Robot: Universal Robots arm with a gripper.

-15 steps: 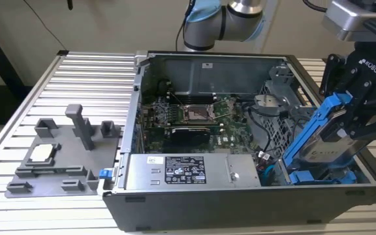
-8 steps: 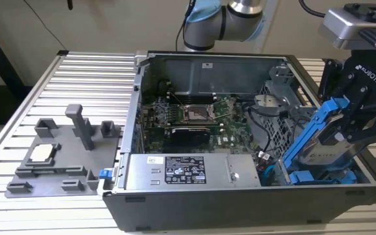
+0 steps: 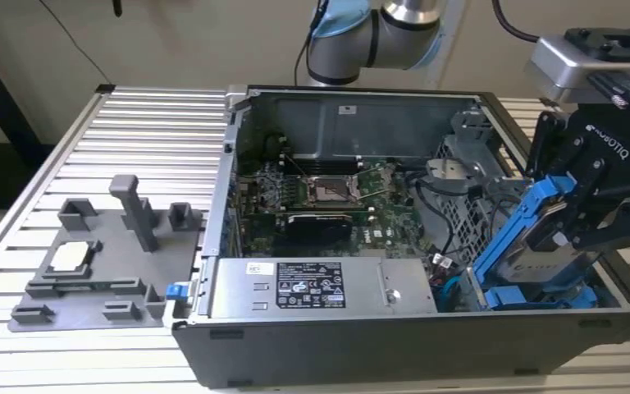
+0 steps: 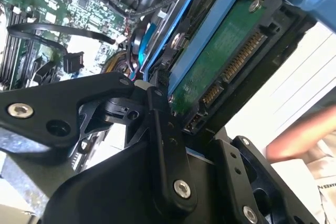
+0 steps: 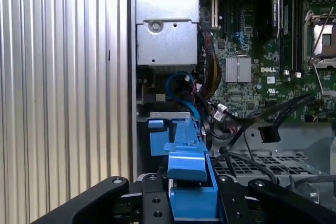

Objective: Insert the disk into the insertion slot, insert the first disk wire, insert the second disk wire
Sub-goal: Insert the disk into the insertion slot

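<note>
Fixture: a grey plastic fixture plate with upright blocks (image 3: pixel 85 263) lies on the ribbed aluminium table (image 3: pixel 151 123), well away from the jaws, towards the exterior view's left.
Power supply: a large grey labelled power-supply box (image 3: pixel 312 287) sits inside the open dark-grey computer case (image 3: pixel 403 353), between the plate and the jaws.
Motherboard: a green circuit board (image 3: pixel 331 201) lies on the case floor beyond the box, apart from the jaws.
Disk: the flat silver-grey disk (image 3: pixel 534 256) in its bright blue plastic bracket sits between the jaws and is steeply tilted, with its upper end raised and its lower end down in the case. In the second wrist view the disk (image 4: pixel 226 61) shows its green underside and a row of connector pins.
Gripper: the black two-finger gripper (image 3: pixel 577 226) is closed on the disk. In the first wrist view the gripper (image 5: pixel 189 203) has a finger against each side of the blue bracket.
Slot: the insertion slot (image 3: pixel 540 297) — a bay in a grey sheet-metal cage with blue fittings — lies just below the jaws. The disk's lower end is at its mouth and the disk is not lying flat in it.
</note>
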